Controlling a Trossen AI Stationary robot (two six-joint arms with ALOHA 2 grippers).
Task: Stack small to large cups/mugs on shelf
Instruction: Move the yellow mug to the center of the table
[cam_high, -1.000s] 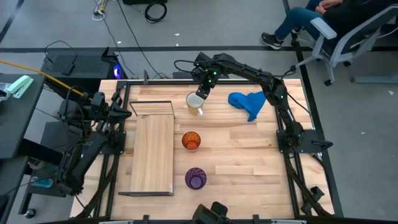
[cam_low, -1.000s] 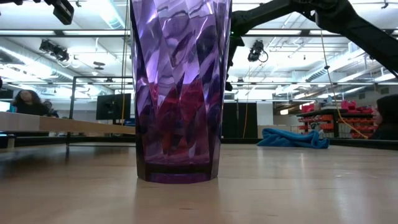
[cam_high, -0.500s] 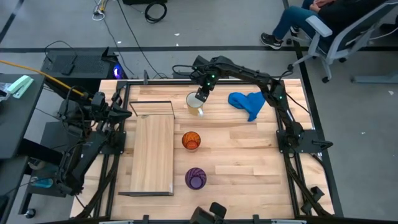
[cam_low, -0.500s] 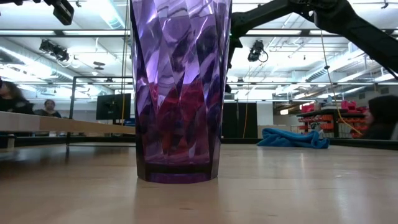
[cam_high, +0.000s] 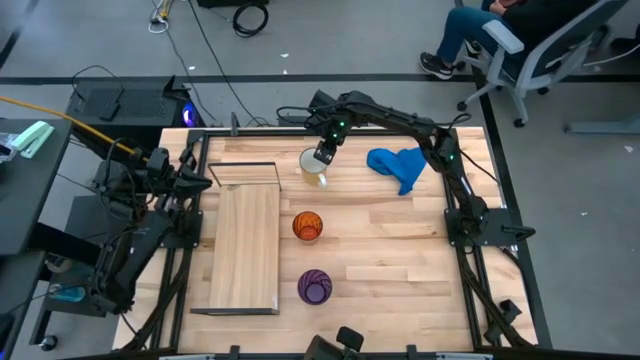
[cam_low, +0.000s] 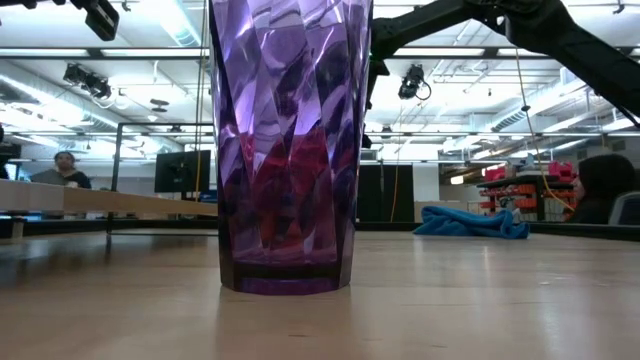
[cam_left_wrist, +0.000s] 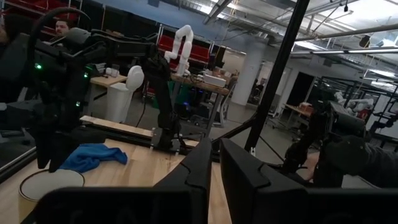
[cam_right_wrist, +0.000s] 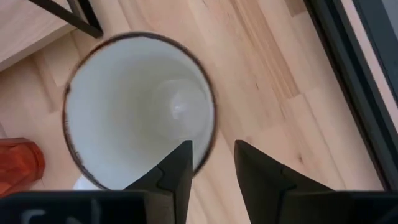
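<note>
Right gripper (cam_high: 321, 158) is over the white glazed ceramic mug (cam_high: 313, 166), which stands near the far edge of the plank tabletop (cam_high: 400, 260), just off the far end of the shelf. In the right wrist view the 2 dark fingers (cam_right_wrist: 176, 163) are parted narrowly and straddle the mug's wall, 1 finger inside the bowl and 1 outside; whether the pads already press the wall cannot be told, so this looks like the grasp being set up on the mug's rim (cam_right_wrist: 205, 93).

The step in hand, by my reading, is picking up the mug. Next it calls for pinching the wall firmly, lifting straight up, and carrying it across to the long pale-wood shelf with its thin dark metal frame (cam_high: 245, 250), which lies along the left side of the table and has nothing on it yet.

Materials now: the mug is round, smooth and glossy inside with a thin dark rim line, so a slick hard wall to grip. The orange translucent cup (cam_high: 307, 226) sits near the table's middle, just beside the shelf's long edge. The purple faceted translucent cup (cam_low: 288, 140) stands toward the near edge. A crumpled blue cloth (cam_high: 397, 164) lies by the far right corner.

Left gripper (cam_left_wrist: 211, 177) waits off the table's left edge, fingers close together with a slim gap.
</note>
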